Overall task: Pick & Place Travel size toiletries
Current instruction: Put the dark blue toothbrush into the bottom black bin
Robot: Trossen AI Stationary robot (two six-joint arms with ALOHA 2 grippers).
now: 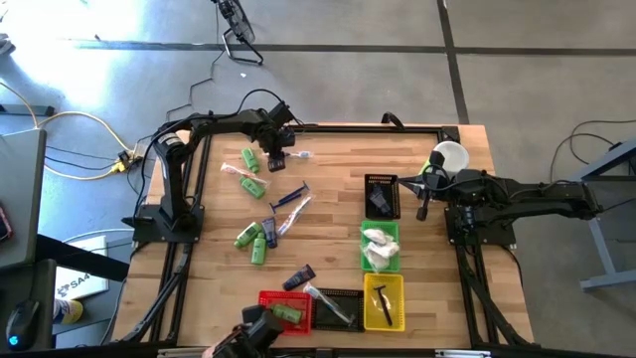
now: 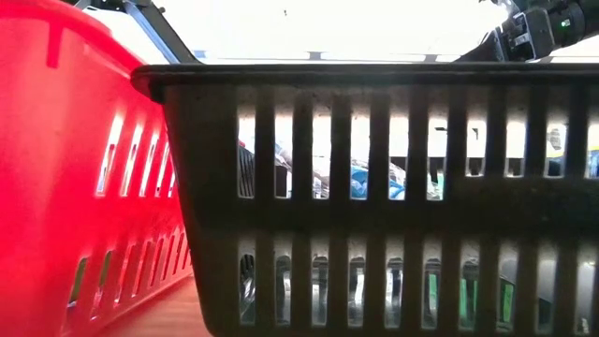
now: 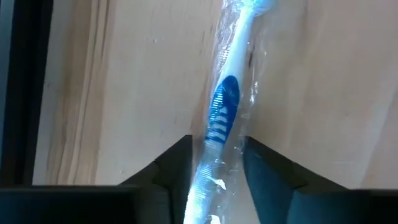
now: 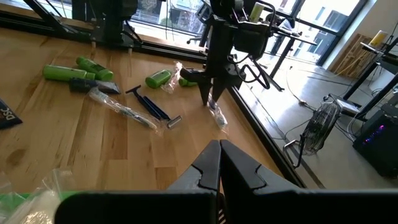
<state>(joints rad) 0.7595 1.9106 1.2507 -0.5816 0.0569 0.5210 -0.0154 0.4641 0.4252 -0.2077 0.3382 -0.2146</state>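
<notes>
High view: left pincer (image 1: 279, 151) sat down at the far edge of the tabletop (image 1: 328, 224), over a wrapped toothbrush (image 1: 295, 155). Green bottles (image 1: 249, 159) lay just beside it; a razor (image 1: 289, 197) and more bottles and tubes lay nearer mid-tabletop. Right pincer (image 1: 422, 210) waited at the right side, by the white cup (image 1: 449, 156) and the black basket (image 1: 382, 194).
Baskets: green basket (image 1: 380, 247) held white packets; yellow basket (image 1: 385, 300) held 1 dark item; red basket (image 1: 285, 310) held a green bottle.
Low view: red basket wall (image 2: 65, 168) and black basket wall (image 2: 393, 197) filled the frame; items behind the slats were unclear.
Left wrist view: 2 fingers (image 3: 177, 165) stood close on either side of the toothbrush (image 3: 224, 112), about touching the wrap; a firm clamp could not be told.
Right wrist view: own fingers (image 4: 205, 165) were pressed together, empty; the left pincer (image 4: 210, 99) stood tip-down over the toothbrush (image 4: 217, 115).
</notes>
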